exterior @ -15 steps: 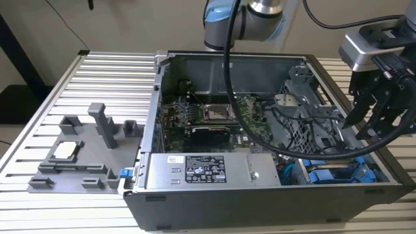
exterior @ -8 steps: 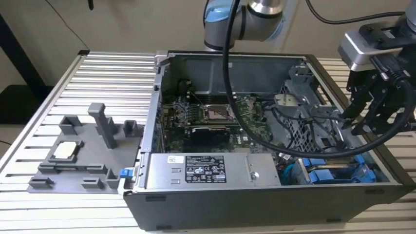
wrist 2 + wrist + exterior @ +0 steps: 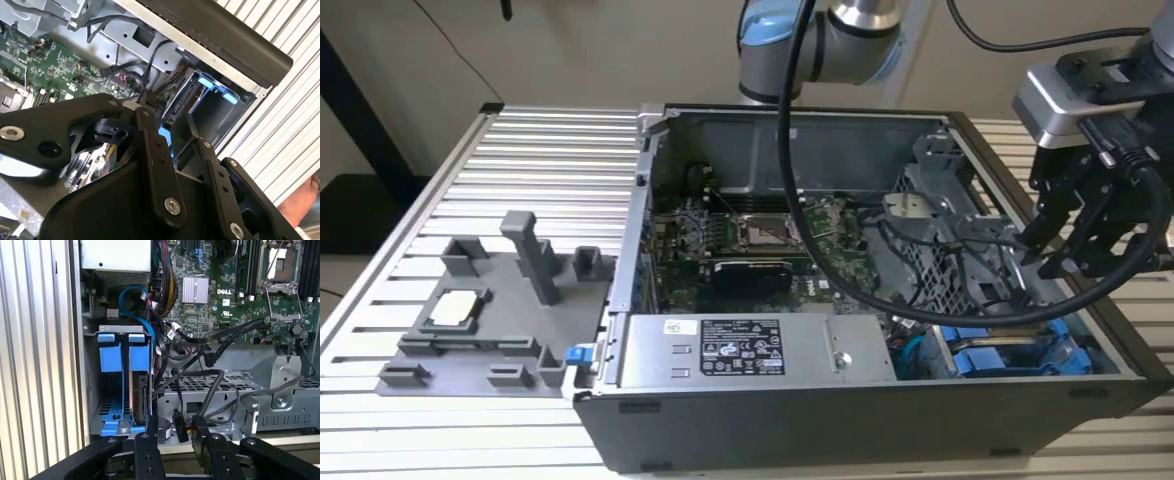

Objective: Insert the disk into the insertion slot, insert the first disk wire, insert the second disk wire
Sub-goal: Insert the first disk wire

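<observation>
At the exterior view's right, the gripper, fingers spread and seemingly empty, hovers near the disk seated in its slot.

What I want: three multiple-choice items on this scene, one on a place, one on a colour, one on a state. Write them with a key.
1. In the exterior view the gripper is:
A far at that view's left
B below the case
C over the case at the exterior view's right

2. The frames in the cage are:
A blue
B red
C yellow

3. The case is:
A shut
B open
C wrapped

Key:
1 C, it hangs above the case's end at that view's right.
2 A, both show bright blue in the first wrist view.
3 B, the motherboard lies bare.
</observation>
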Action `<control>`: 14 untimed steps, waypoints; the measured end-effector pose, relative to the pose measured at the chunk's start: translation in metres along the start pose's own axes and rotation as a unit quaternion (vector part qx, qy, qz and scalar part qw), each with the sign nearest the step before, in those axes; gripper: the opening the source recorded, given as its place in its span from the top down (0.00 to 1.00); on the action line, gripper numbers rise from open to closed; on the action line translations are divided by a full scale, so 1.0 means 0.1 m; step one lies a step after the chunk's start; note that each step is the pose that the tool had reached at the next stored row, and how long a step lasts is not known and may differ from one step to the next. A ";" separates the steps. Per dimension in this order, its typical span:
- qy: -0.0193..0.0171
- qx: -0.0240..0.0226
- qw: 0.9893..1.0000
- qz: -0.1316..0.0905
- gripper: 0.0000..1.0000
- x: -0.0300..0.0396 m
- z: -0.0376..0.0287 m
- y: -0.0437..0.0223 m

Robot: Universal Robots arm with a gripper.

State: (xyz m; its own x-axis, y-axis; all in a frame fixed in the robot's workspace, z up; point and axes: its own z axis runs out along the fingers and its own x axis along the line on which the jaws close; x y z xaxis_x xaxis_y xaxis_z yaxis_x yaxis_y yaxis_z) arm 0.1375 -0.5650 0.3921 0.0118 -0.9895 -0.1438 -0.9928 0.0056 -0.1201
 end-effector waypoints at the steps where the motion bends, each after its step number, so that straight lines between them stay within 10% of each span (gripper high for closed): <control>1: 0.000 0.000 1.000 0.000 0.60 0.000 0.000 0.000; 7: 0.000 -0.001 1.000 0.000 0.80 0.000 0.000 0.000; 14: 0.000 -0.001 1.000 0.000 0.81 0.000 0.000 0.000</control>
State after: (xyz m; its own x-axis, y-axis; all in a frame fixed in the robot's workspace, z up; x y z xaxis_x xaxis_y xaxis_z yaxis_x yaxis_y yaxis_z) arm 0.1375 -0.5650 0.3921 0.0114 -0.9895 -0.1438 -0.9931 0.0056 -0.1173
